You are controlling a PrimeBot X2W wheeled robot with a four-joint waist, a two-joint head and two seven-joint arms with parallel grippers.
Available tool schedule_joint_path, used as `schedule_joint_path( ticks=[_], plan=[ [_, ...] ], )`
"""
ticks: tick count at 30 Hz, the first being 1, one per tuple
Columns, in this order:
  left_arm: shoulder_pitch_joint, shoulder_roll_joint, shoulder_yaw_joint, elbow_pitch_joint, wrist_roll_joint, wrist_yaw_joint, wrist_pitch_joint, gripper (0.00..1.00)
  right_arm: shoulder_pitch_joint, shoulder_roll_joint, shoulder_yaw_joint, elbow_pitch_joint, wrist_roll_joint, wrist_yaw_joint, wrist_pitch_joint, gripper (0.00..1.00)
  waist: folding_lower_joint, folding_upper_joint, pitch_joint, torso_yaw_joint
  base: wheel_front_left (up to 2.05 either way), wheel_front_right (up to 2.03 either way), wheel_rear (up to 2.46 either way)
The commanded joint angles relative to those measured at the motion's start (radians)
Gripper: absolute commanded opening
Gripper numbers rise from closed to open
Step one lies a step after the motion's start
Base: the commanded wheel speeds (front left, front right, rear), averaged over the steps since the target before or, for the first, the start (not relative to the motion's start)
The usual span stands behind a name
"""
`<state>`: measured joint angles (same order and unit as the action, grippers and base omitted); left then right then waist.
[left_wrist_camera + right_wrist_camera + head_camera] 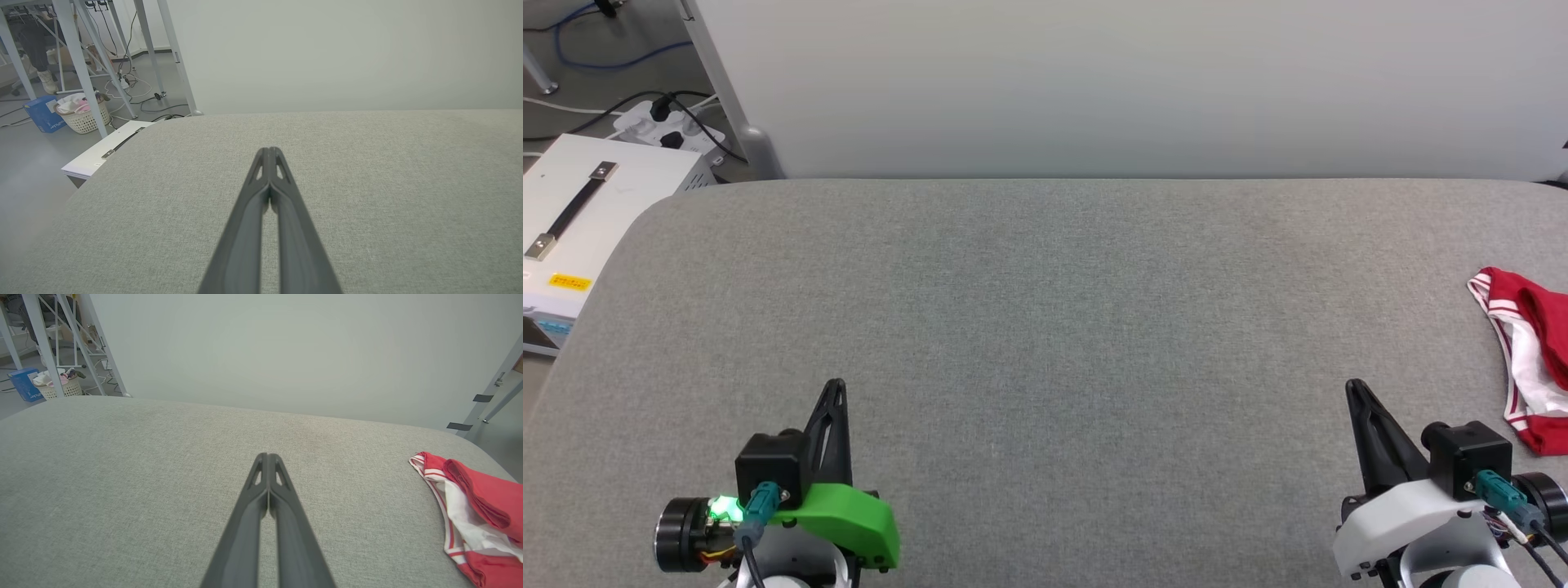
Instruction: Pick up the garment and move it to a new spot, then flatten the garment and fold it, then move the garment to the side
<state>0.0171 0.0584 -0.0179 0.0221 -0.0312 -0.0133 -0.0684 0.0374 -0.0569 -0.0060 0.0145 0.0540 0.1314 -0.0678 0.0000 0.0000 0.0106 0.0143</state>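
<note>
One basket [86,122] holds pale cloths; garment [1535,359] bunched on table [1045,327].

— What sort of place is this looking like?
— A robotics lab: cables [135,87] and a power strip [663,122] are lying on the bare floor [32,163], and metal frames [78,61] are standing beside a white partition [1094,82]

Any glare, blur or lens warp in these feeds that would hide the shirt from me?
Head view: soft even light, no glare on the table; the shirt is sharp but cut by the right edge. Right wrist view: the posts at top left lean, which looks like wide-angle distortion; shirt crisp, again cut by the frame. Left wrist view: the left gripper looks soft close to the lens.
</note>
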Motion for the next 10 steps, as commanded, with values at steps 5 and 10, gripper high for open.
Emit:
schedule_joint_path(
  ticks=[5, 10],
  plan=[
    [-0.013, -0.006, 0.007, -0.009, 0.015, 0.006, 0.016, 0.00, -0.021, 0.002, 0.002, -0.009, -0.017, -0.001, 0.015, 0.00, 0.0000, 0.0000, -0.002, -0.003, 0.00, 0.00, 0.00],
    [-0.014, -0.006, 0.009, -0.011, 0.018, 0.007, 0.027, 0.00, -0.024, 0.003, 0.003, -0.010, -0.025, -0.001, 0.026, 0.00, 0.0000, 0.0000, -0.004, -0.005, 0.00, 0.00, 0.00]
  ],
)
